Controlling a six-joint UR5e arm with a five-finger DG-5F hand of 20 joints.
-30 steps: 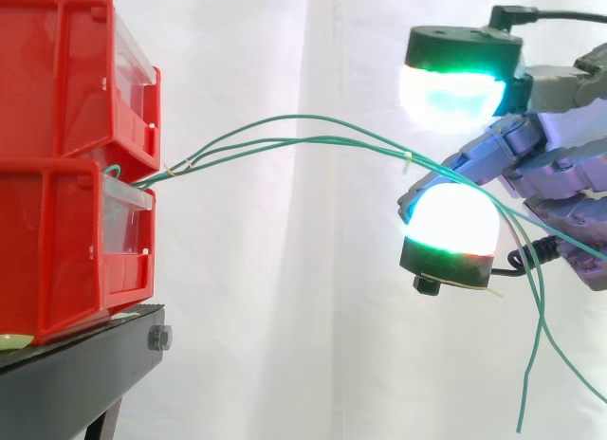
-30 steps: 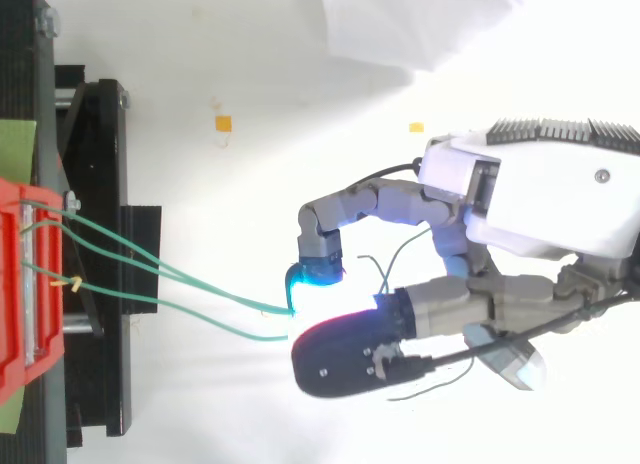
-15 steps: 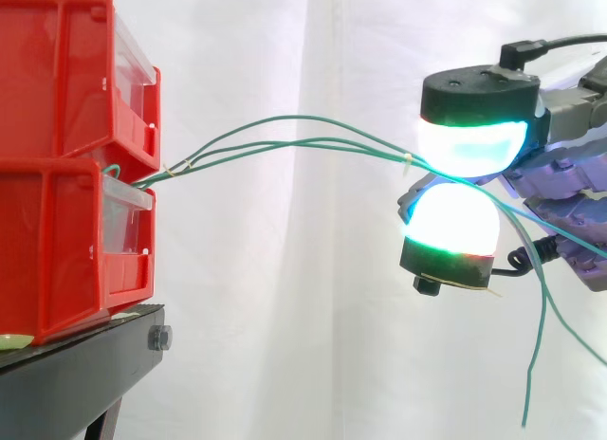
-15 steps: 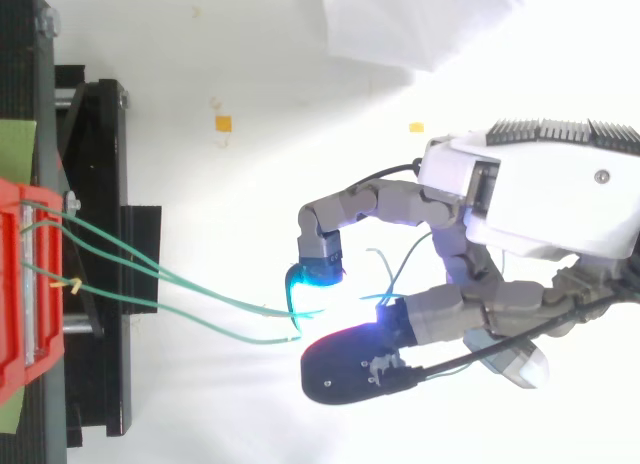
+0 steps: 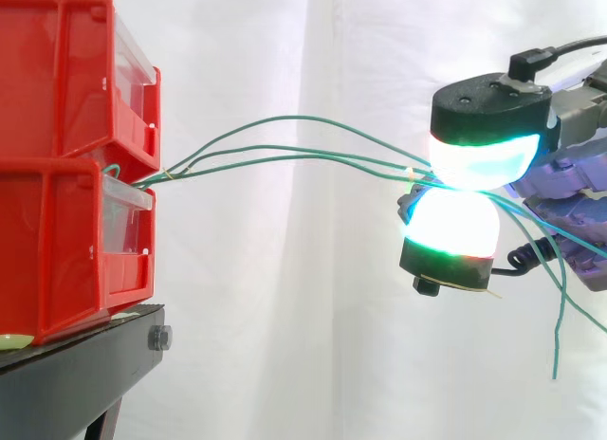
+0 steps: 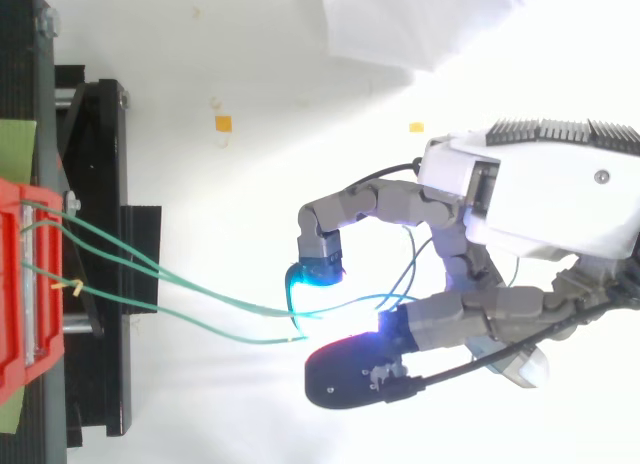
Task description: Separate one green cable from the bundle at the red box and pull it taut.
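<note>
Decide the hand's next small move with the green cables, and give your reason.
Probably draw the hand away from the red bins, holding the pinch. Its pads meet on the green cables, which run in loose arcs from bins to hand. How many strands are pinched I cannot tell.

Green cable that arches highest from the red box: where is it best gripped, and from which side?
Grip the highest green cable probably at its raised middle, pinching from above: there it stands clear of the two lower cables. Nearer the red box all three bunch together.
</note>
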